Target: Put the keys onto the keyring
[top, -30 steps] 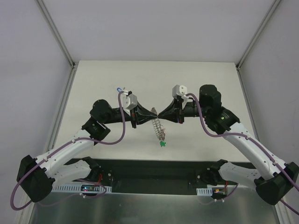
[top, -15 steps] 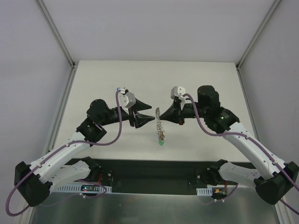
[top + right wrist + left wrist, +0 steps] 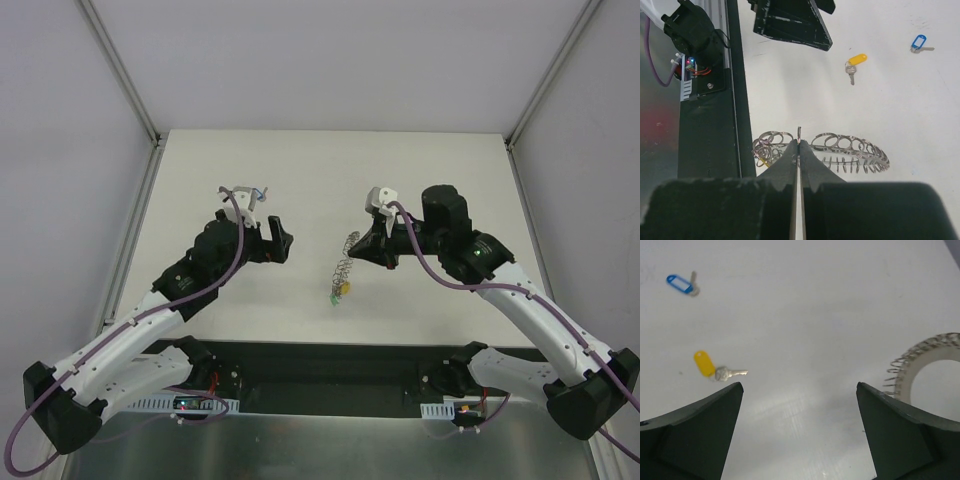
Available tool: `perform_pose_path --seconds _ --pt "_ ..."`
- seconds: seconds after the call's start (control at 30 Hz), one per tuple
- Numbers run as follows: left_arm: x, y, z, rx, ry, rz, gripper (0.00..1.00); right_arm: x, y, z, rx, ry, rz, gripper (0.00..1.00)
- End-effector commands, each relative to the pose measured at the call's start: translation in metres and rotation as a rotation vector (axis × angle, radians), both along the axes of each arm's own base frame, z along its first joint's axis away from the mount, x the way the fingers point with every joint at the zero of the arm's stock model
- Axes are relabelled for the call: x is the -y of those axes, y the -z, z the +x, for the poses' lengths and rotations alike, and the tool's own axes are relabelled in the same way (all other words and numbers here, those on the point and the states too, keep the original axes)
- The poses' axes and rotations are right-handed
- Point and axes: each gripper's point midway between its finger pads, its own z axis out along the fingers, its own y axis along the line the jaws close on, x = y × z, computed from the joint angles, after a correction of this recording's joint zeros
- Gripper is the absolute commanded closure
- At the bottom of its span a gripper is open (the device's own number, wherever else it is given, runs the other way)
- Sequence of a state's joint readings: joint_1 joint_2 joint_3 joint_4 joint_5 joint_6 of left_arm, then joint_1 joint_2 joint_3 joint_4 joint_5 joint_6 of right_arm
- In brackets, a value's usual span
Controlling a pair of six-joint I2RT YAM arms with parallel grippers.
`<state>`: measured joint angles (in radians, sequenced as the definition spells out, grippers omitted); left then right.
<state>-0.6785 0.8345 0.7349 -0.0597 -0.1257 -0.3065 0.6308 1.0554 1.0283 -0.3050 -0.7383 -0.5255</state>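
Observation:
The keyring (image 3: 345, 265) is an open hoop of coiled wire loops, hanging tilted above the table from my right gripper (image 3: 358, 246). That gripper is shut on the keyring (image 3: 850, 148) at its rim, and a loop sticks up between the fingertips (image 3: 799, 142). Keys with a yellow tag (image 3: 343, 287) and a green tag (image 3: 334, 298) dangle from the ring's low end. My left gripper (image 3: 283, 240) stands wide open with nothing in it, left of the ring and apart from it. On the table beyond it lie a yellow-tagged key (image 3: 706, 364) and a blue-tagged key (image 3: 681, 283).
The black base plate (image 3: 705, 125) and the arms' mounts run along the table's near edge, close under the ring's low end. White walls with metal rails close the table on three sides.
My left gripper has opened, let go of the keyring and drawn back to the left. The ring now hangs from my right gripper alone, which stays shut on it.

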Motion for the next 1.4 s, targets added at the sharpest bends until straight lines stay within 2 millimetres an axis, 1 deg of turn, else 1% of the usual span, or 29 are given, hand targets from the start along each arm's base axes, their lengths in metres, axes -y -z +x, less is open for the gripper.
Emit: perform_pose_path --seconds 0.0,0.1,0.13,0.17,0.2,0.23,0.3,0.37,0.4,0.43,0.47,0.5,0.57,0.6,0.67,0.7,0.77,0.83,0.87,1.03,1.17,1.33,1.37 --pt "-0.062 0.049 0.005 -0.183 -0.388 0.043 0.04 0.003 -0.018 0.001 0.064 0.0 0.031 0.99" --pt "-0.068 0.069 0.006 -0.274 -0.455 0.022 0.02 0.003 -0.016 0.001 0.06 0.002 0.024 0.99" --pt "-0.075 0.078 0.007 -0.311 -0.49 0.025 0.03 0.003 -0.015 0.002 0.059 0.004 0.02 0.99" --pt "-0.077 0.083 0.008 -0.335 -0.505 0.016 0.04 0.003 -0.015 0.002 0.062 0.003 0.02 0.99" --pt "-0.077 0.091 0.009 -0.377 -0.531 -0.003 0.04 0.003 -0.014 0.002 0.061 0.002 0.018 0.99" --pt "-0.082 0.097 0.011 -0.396 -0.562 -0.007 0.06 0.003 -0.012 0.002 0.058 0.002 0.015 0.99" --pt "-0.086 0.108 0.015 -0.435 -0.604 -0.002 0.08 0.003 -0.01 0.002 0.061 0.001 0.011 0.99" --pt "-0.09 0.115 0.02 -0.452 -0.641 0.003 0.12 0.005 -0.01 0.001 0.065 -0.001 0.008 0.99" --pt "-0.09 0.122 0.022 -0.472 -0.66 0.014 0.14 0.005 -0.01 0.0 0.075 -0.004 0.007 0.99" --pt "-0.092 0.122 0.025 -0.475 -0.675 0.015 0.17 0.006 -0.009 0.001 0.083 0.001 0.005 0.99" --pt "-0.093 0.125 0.028 -0.485 -0.688 0.011 0.24 0.007 -0.009 0.001 0.086 0.004 0.004 0.99" --pt "-0.092 0.133 0.03 -0.512 -0.698 0.017 0.28 0.007 -0.009 0.002 0.088 0.006 0.003 0.99" --pt "-0.088 0.135 0.038 -0.526 -0.698 0.0 0.38 0.006 -0.008 0.001 0.084 -0.002 0.004 0.99" --pt "-0.089 0.142 0.041 -0.547 -0.709 0.009 0.4 0.006 -0.007 0.0 0.08 -0.007 0.004 0.99" --pt "-0.088 0.145 0.048 -0.552 -0.721 0.008 0.43 0.006 -0.006 -0.001 0.081 -0.01 0.004 0.99" --pt "-0.089 0.149 0.053 -0.562 -0.733 0.007 0.48 0.006 -0.007 0.0 0.087 -0.008 0.009 0.99" --pt "-0.091 0.155 0.057 -0.578 -0.745 0.004 0.52 0.006 -0.007 -0.001 0.088 -0.008 0.009 0.99" --pt "-0.092 0.162 0.062 -0.586 -0.759 0.001 0.59 0.007 -0.008 -0.002 0.093 -0.009 0.012 0.99" --pt "-0.091 0.165 0.064 -0.589 -0.759 -0.001 0.6 0.007 -0.009 -0.003 0.096 -0.01 0.013 0.99" --pt "-0.082 0.179 0.075 -0.621 -0.749 -0.022 0.65 0.011 -0.008 -0.004 0.11 0.0 0.011 0.99" --pt "-0.076 0.187 0.083 -0.636 -0.74 -0.023 0.66 0.01 -0.008 -0.005 0.105 -0.007 0.014 0.99" --pt "-0.081 0.196 0.088 -0.639 -0.781 -0.024 0.66 0.01 -0.008 -0.005 0.104 -0.009 0.014 0.99" --pt "-0.083 0.2 0.087 -0.648 -0.789 -0.016 0.67 0.01 -0.007 -0.006 0.103 -0.009 0.012 0.99"
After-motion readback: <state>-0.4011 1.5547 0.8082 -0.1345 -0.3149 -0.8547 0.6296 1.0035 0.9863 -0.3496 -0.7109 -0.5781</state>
